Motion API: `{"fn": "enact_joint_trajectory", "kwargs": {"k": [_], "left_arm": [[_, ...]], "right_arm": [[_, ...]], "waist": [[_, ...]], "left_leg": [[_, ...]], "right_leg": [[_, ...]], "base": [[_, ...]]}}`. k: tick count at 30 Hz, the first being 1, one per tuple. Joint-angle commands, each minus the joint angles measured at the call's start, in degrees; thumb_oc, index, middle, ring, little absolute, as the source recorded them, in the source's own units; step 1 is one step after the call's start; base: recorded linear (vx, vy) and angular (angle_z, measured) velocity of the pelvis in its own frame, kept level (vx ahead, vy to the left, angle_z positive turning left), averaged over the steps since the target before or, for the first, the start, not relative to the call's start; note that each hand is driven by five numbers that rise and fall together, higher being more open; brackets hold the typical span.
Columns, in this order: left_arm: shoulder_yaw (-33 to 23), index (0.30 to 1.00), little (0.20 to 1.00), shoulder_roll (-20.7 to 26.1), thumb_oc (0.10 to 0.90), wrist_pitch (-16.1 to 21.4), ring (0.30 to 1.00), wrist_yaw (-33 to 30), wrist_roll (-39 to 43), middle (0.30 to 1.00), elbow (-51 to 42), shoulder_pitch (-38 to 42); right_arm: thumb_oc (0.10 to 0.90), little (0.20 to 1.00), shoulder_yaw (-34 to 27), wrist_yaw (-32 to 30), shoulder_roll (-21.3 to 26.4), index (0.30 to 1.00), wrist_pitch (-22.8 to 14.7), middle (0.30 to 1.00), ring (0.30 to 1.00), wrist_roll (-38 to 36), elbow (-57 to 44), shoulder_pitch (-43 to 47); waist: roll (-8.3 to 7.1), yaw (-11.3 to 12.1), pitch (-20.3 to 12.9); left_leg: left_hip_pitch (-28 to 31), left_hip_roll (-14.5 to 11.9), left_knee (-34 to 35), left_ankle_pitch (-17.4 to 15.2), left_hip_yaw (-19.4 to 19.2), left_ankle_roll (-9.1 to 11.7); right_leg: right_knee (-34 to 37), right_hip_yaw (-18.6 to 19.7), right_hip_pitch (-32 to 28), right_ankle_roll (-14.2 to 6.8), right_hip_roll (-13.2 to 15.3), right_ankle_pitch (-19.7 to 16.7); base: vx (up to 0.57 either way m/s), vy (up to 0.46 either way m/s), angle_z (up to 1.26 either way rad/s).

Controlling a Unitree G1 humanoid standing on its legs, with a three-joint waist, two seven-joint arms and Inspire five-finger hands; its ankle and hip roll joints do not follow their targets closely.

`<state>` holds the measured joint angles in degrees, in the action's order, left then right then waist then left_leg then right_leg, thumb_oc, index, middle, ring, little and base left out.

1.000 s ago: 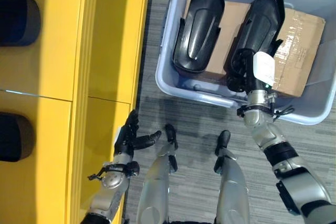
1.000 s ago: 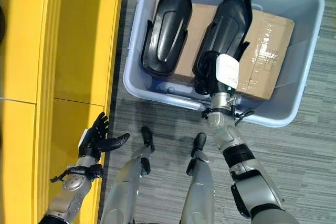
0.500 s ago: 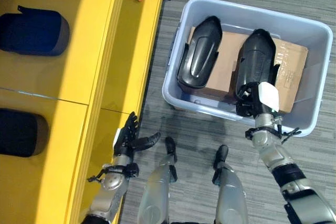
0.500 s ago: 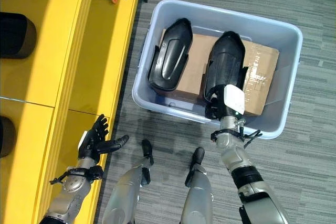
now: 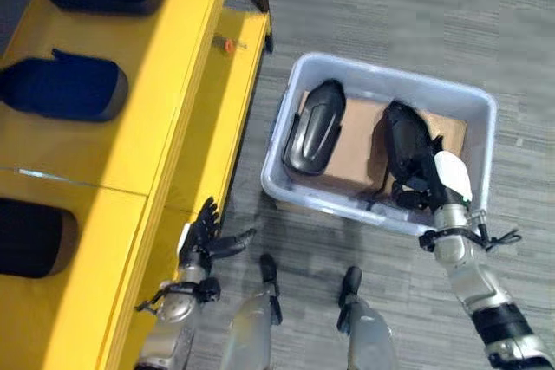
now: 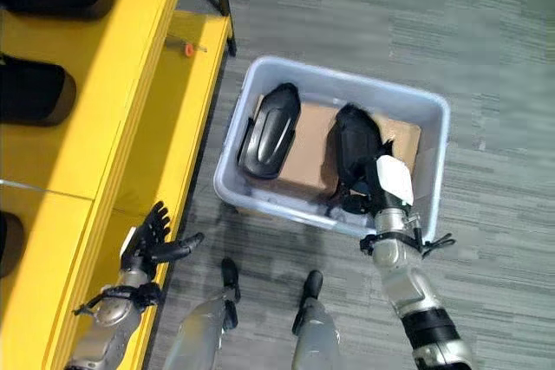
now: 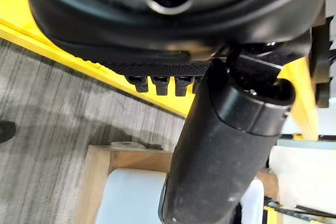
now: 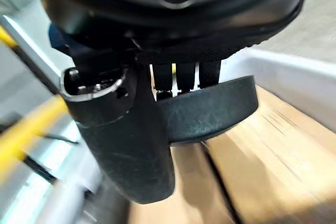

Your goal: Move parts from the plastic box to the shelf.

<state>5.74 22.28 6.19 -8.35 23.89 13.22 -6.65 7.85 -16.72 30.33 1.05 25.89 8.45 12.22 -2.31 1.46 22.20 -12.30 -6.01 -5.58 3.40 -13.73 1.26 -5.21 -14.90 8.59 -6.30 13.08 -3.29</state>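
Two black parts lie on cardboard (image 5: pixel 355 140) in our grey box (image 5: pixel 295 101). Our right hand (image 5: pixel 442 184) curls round the right part (image 5: pixel 401 140); the left part (image 5: pixel 312 127) lies free. Our left hand (image 5: pixel 204 240), fingers spread and holding nothing, hangs beside the yellow shelf (image 5: pixel 173 84).

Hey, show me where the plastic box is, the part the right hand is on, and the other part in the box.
Plastic box (image 5: pixel 479 155): left eye view, on its right wall.
Held part (image 5: pixel 404 146): left eye view, on its dark upper shell.
Other part (image 6: pixel 268 132): right eye view, on the middle of its shell.
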Motion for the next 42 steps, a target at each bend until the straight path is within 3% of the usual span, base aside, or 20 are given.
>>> {"fn": "enact_joint_trajectory", "kwargs": {"k": [1,8,19,24,25,28,29,32,35,36,37,38,39,42], "left_arm": [[-2.5,1.000,1.000,2.2,0.900,2.6,1.000,1.3,-2.9,1.000,-1.9,-2.0],[-4.3,1.000,1.000,-0.5,0.900,2.1,1.000,2.1,-3.1,1.000,-1.1,-4.4],[-5.4,1.000,1.000,-1.8,0.900,1.6,1.000,1.8,-3.1,1.000,-1.5,-5.9],[-6.6,1.000,1.000,-2.9,0.900,1.9,1.000,0.9,-2.3,1.000,-2.3,-7.6],[-6.3,1.000,1.000,-3.3,0.900,1.9,1.000,0.7,-0.9,1.000,-2.4,-8.2],[-6.2,1.000,1.000,-4.0,0.900,1.8,1.000,0.4,0.3,1.000,-2.8,-9.0],[-6.0,1.000,1.000,-4.6,0.900,1.7,1.000,0.1,0.9,1.000,-3.1,-9.7],[-5.6,1.000,1.000,-5.1,0.900,1.5,1.000,-0.7,0.9,1.000,-2.3,-9.7],[-5.0,1.000,1.000,-4.9,0.900,1.8,1.000,-1.1,1.3,1.000,-2.4,-9.0],[-4.7,1.000,1.000,-4.6,0.900,2.0,1.000,-1.3,1.5,1.000,-2.5,-8.6],[-4.7,1.000,1.000,-4.6,0.900,2.0,1.000,-1.3,1.5,1.000,-2.5,-8.6],[-4.0,1.000,1.000,-4.4,0.900,2.0,1.000,-1.3,1.8,1.000,-2.8,-7.7],[-3.5,1.000,1.000,-4.2,0.900,1.8,1.000,-1.4,1.8,1.000,-2.9,-6.9],[-3.0,1.000,1.000,-3.9,0.900,1.8,1.000,-1.5,1.8,1.000,-2.9,-6.2]], "right_arm": [[0.400,0.300,-3.6,-1.4,3.4,0.300,-5.4,0.300,0.300,2.4,-7.5,2.1],[0.400,0.300,-4.3,1.0,5.8,0.300,-7.2,0.300,0.300,4.1,-14.4,1.2],[0.400,0.300,-3.9,2.7,7.0,0.300,-8.3,0.300,0.300,5.3,-19.1,2.3],[0.400,0.300,-0.2,3.1,6.3,0.300,-8.9,0.300,0.300,5.2,-19.8,6.2],[0.400,0.300,1.0,2.3,6.0,0.300,-9.2,0.300,0.300,5.0,-20.7,8.3],[0.400,0.300,2.1,0.7,5.4,0.300,-9.5,0.300,0.300,6.0,-21.9,10.8],[0.400,0.300,2.0,-0.9,5.3,0.300,-9.4,0.300,0.300,6.6,-22.2,11.7],[0.400,0.300,1.6,-2.1,5.1,0.300,-9.2,0.300,0.300,5.7,-22.1,11.8],[0.400,0.300,0.6,-3.4,5.7,0.300,-8.9,0.300,0.300,5.6,-22.8,10.9],[0.400,0.300,0.3,-4.0,5.6,0.300,-9.3,0.300,0.300,5.8,-23.8,10.6],[0.400,0.300,0.3,-4.0,5.6,0.300,-9.3,0.300,0.300,5.8,-23.8,10.6],[0.400,0.300,0.0,-4.4,5.6,0.300,-9.4,0.300,0.300,6.3,-24.8,10.0],[0.400,0.300,-0.3,-4.4,5.7,0.300,-9.5,0.300,0.300,6.6,-25.2,9.6],[0.400,0.300,-1.1,-4.6,5.9,0.300,-9.3,0.300,0.300,6.7,-25.8,8.6]], "waist": [[-2.13,0.0,-10.4],[-2.73,-0.2,-17.3],[-2.23,-0.4,-19.4],[-1.29,0.1,-19.2],[-0.76,0.9,-18.3],[0.69,2.3,-16.9],[1.63,3.1,-15.8],[1.82,3.8,-14.6],[0.48,3.3,-13.4],[0.17,2.9,-13.4],[0.19,2.8,-13.4],[-0.05,1.9,-13.9],[-0.17,0.8,-14.3],[0.04,-0.3,-14.8]], "left_leg": [[2.9,-8.0,-0.2,-0.4,1.8,6.0],[9.2,-9.0,6.9,2.7,-0.3,6.6],[12.0,-10.6,6.0,2.4,0.1,6.6],[12.8,-13.1,4.5,3.7,0.3,7.2],[11.7,-15.2,3.0,7.2,1.5,7.9],[10.4,-18.3,3.0,13.4,3.3,10.3],[8.6,-20.3,3.9,18.1,4.1,11.6],[6.4,-20.3,2.8,20.7,5.1,11.9],[4.8,-17.8,-7.8,14.6,4.3,8.7],[4.3,-16.9,-12.7,9.8,3.7,7.4],[4.2,-16.9,-12.8,9.7,3.7,7.4],[6.0,-16.1,-18.0,4.1,1.5,6.9],[6.9,-16.6,-22.0,1.9,-1.0,6.7],[7.5,-17.2,-24.5,0.2,-2.0,6.5]], "right_leg": [[3.1,-0.1,-4.3,-6.0,5.9,-3.5],[6.1,-0.1,-7.7,-6.4,4.4,-4.0],[2.0,0.9,-9.9,-4.8,2.5,0.9],[-0.3,2.8,-9.4,-2.9,-0.8,4.1],[-1.3,3.1,-9.2,-1.4,-3.5,5.9],[-2.2,1.2,-9.5,0.2,-6.5,7.5],[-2.6,-0.8,-9.6,1.5,-8.0,8.4],[-2.5,-2.9,-10.4,2.5,-8.2,8.8],[-2.3,-6.1,-9.4,3.6,-6.5,7.8],[-2.3,-7.8,-9.3,4.0,-5.9,7.8],[-2.3,-7.9,-9.2,4.0,-5.9,7.8],[-2.4,-9.6,-9.3,4.4,-5.5,8.8],[-2.6,-11.7,-9.2,4.9,-5.2,9.1],[-3.4,-13.4,-8.9,5.1,-4.9,9.5]], "base": [[0.06,-0.007,-0.05],[0.06,-0.017,-0.03],[0.00,-0.046,-0.03],[-0.06,-0.155,-0.10],[-0.11,-0.272,-0.05],[-0.13,-0.279,0.12],[-0.13,-0.209,0.31],[-0.14,-0.153,0.53],[-0.21,-0.166,0.64],[-0.14,-0.131,0.93],[-0.12,-0.108,1.00],[-0.09,-0.096,0.85],[-0.12,-0.088,0.88],[-0.01,0.122,1.38]]}}
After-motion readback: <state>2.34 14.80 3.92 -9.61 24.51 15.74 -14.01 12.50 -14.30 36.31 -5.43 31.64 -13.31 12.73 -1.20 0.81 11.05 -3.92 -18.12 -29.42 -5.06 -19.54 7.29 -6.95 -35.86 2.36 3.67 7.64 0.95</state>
